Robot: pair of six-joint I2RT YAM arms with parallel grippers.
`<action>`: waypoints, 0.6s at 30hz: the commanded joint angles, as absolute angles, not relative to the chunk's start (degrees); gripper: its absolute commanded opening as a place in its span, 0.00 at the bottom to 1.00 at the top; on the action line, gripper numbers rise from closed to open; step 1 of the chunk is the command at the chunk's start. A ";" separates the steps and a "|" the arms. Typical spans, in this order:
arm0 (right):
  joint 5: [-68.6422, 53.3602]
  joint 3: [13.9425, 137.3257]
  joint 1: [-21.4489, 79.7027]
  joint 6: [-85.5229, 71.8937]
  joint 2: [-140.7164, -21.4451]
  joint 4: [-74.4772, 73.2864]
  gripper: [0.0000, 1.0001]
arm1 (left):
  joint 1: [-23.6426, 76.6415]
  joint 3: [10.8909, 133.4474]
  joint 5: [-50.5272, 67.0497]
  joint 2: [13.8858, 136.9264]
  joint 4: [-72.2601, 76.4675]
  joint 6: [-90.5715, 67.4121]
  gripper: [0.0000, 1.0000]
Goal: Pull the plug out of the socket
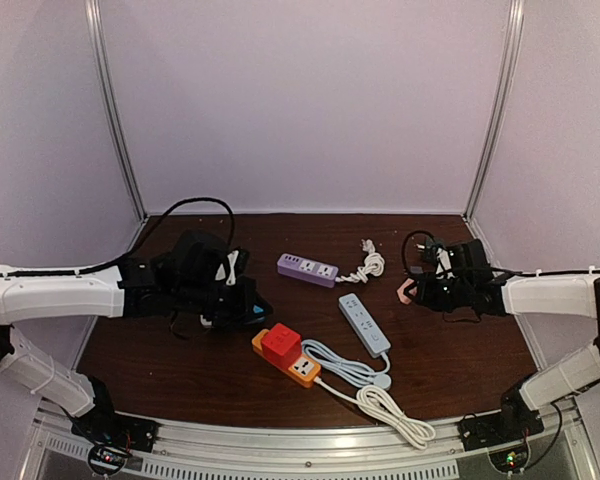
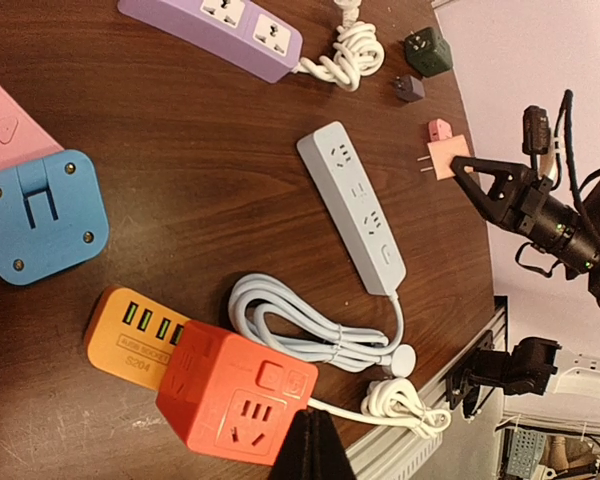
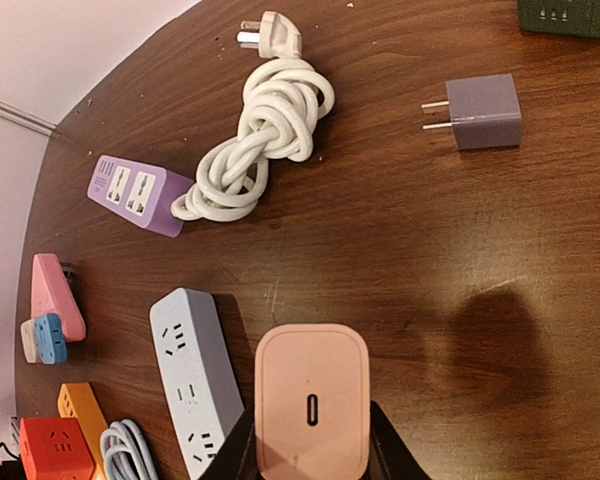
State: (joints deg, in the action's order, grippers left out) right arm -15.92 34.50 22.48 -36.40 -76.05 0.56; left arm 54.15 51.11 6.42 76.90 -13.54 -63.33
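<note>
Right gripper: fingers clamped on both flanks of the pink rounded-square plastic plug, with its oval port face turned to the wrist camera. In the left wrist view the plug's two metal prongs stick out bare, seated in no socket. The plug is held off the dark brown wooden table, toward the right side (its shadow lands on bare wood in the right wrist view).

Nearest strip: the pale grey-blue plastic power strip lies flat to the left of the plug and apart from it. Its light grey looped cord lies on the near side.

Left gripper: the tips meet along a seam with nothing between them. It hovers just beside the red plastic cube adapter, which sits on the orange plastic power strip.

Other items:
- A purple plastic power strip lies toward back centre, with its bundled white cord beside it.
- A small grey-purple two-prong adapter and a dark green cube lie at back right.
- A blue square adapter lies under the left arm.
- A thick white coiled cable lies at the front edge.
</note>
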 commanded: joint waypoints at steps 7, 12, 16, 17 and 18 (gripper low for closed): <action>-23.61 30.73 17.12 -39.46 -83.00 10.95 0.13 | 53.88 49.55 5.52 74.32 -12.15 -62.49 0.00; -25.28 29.61 15.06 -39.38 -84.39 11.36 0.24 | 53.85 49.33 5.39 74.09 -12.09 -62.64 0.00; -25.08 28.90 13.52 -38.73 -83.41 9.91 0.42 | 53.88 49.08 5.24 73.88 -12.04 -62.68 0.00; -24.67 28.91 13.25 -38.37 -83.02 9.15 0.45 | 53.82 49.04 5.16 73.84 -12.04 -62.67 0.00; -24.14 29.09 13.07 -37.91 -82.67 8.15 0.49 | 53.87 48.98 5.17 73.89 -12.03 -62.67 0.00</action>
